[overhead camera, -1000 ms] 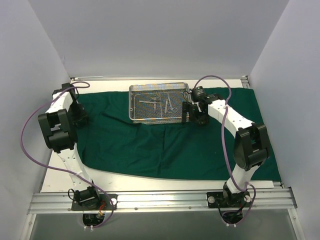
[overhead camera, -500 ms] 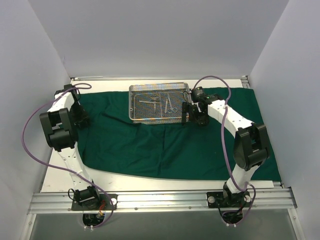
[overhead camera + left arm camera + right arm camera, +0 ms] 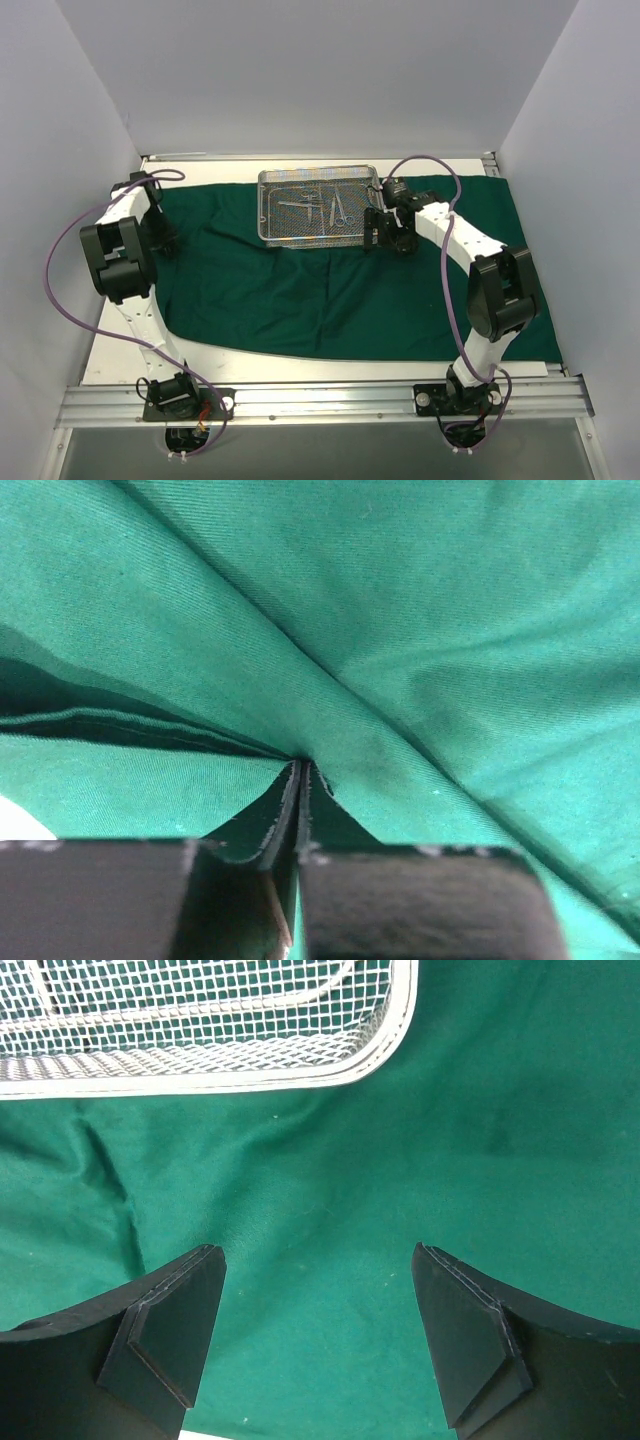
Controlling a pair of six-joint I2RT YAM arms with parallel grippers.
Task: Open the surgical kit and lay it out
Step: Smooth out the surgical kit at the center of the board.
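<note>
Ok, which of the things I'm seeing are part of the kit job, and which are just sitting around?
Part of the job: green drape, pinched by the left gripper; wire-mesh tray; instruments inside it; right gripper, open over the drape beside the tray.
Just there: purple cables; aluminium rail; white tabletop.
</note>
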